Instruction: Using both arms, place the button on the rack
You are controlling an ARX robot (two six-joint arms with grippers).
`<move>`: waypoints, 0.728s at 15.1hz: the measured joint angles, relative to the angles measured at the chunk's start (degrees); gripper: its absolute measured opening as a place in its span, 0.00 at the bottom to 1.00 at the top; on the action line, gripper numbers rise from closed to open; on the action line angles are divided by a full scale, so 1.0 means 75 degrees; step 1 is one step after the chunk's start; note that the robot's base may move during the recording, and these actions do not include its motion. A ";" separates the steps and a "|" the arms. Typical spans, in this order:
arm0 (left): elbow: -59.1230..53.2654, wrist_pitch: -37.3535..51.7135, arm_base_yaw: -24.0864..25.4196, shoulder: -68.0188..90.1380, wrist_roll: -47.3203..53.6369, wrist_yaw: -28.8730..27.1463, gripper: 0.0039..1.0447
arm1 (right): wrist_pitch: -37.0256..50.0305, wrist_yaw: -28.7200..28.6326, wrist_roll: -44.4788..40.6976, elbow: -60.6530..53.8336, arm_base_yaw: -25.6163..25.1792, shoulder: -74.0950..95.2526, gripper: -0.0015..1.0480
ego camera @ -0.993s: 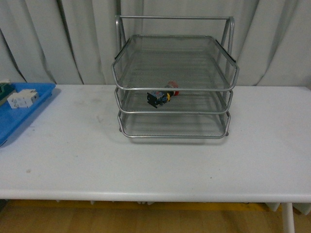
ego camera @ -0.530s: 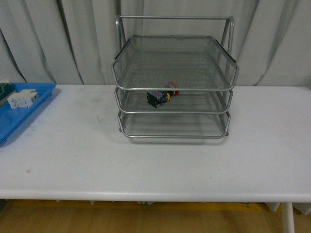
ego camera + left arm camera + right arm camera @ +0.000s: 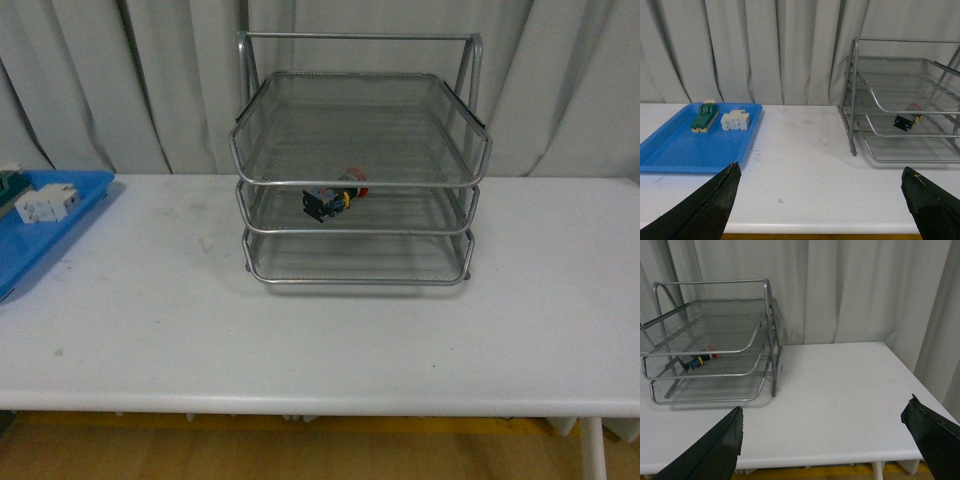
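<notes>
Both grippers show only in their own wrist views, and only as dark fingertips cut off at the lower corners. On the left gripper [image 3: 820, 202] the two tips stand far apart with nothing between them; on the right gripper [image 3: 827, 440] the tips are spread just as wide and hold nothing. Neither arm appears in the front view.

On the white table [image 3: 320, 330] stands the rack [image 3: 360, 180], three wire-mesh tiers in a tubular frame, before a pale curtain [image 3: 90, 80]. The button [image 3: 335, 197] lies on its side in the middle tier, near the front rim and left of centre. The mesh and the top tier's rim partly veil it, so its red head is only half visible and the blue and black body is hard to make out.

A blue tray [image 3: 695, 142] sits well apart on the table's left, cut off at the front view's edge. It holds a white block [image 3: 735, 120] and a green-and-cream part [image 3: 704, 118] side by side.
</notes>
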 joint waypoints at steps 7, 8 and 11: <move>0.0000 0.0000 0.0000 0.0000 0.0000 0.0000 0.94 | 0.0000 0.0000 0.0000 0.0000 0.0000 0.0000 0.94; 0.0000 0.0000 0.0000 0.0000 0.0000 0.0000 0.94 | 0.0000 0.0000 0.0000 0.0000 0.0000 0.0000 0.94; 0.0000 0.0000 0.0000 0.0000 0.0000 0.0000 0.94 | 0.0000 0.0000 0.0000 0.0000 0.0000 0.0000 0.94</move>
